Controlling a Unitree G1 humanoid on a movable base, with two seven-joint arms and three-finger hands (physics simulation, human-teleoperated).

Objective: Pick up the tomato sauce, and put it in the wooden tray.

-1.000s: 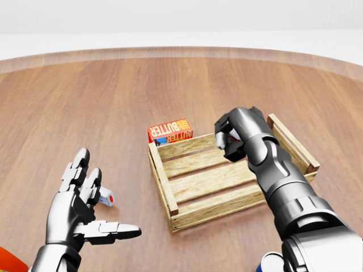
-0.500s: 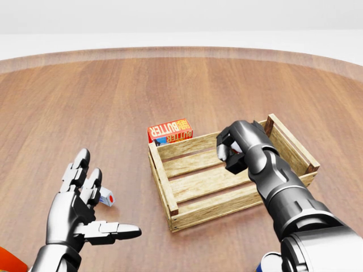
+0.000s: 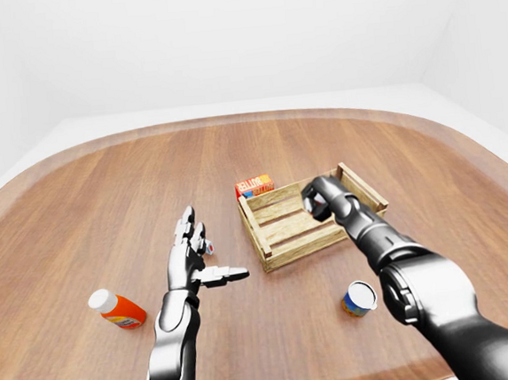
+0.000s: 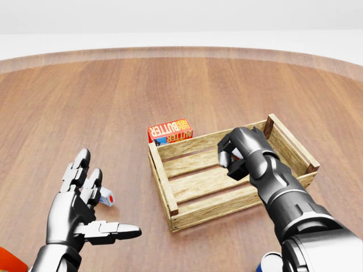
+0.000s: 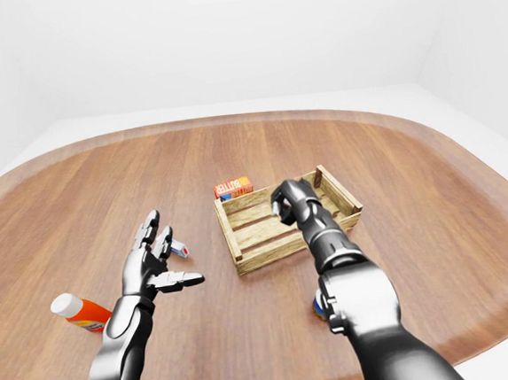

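White-walled room with a pale floor; large round-cornered wooden table [image 3: 103,194] filling all three views, brown plank grain, lighter rim

Item 1: wooden tray [image 4: 160,173], slatted crate of light wood, near the middle of the table, set at a slight angle, long side running left to right in the head view

Item 2: right hand [image 4: 235,156], silver and black, reaching in from the lower right of the head view, held over the tray's inside towards its right half; fingers curled tight into a fist

Item 3: tomato sauce [image 4: 226,152], clasped inside the right hand over the tray; only a small pale, reddish patch shows between the fingers, the rest hidden

Item 4: left hand [image 4: 79,207], lower left of the head view, well apart from the tray; fingers spread wide, thumb pointing right, holding nothing

Item 5: small white piece with a red spot [image 4: 106,199], on the table just beside the left hand's fingers

Item 6: butter box [image 4: 170,131], red and orange, just beside the tray's upper left corner, outside it

Item 7: orange bottle with a white cap [image 3: 118,310], lying on its side at the lower left of the left-eye view

Item 8: blue and yellow can [image 3: 360,298], upright on the table below the tray, just beside the right forearm
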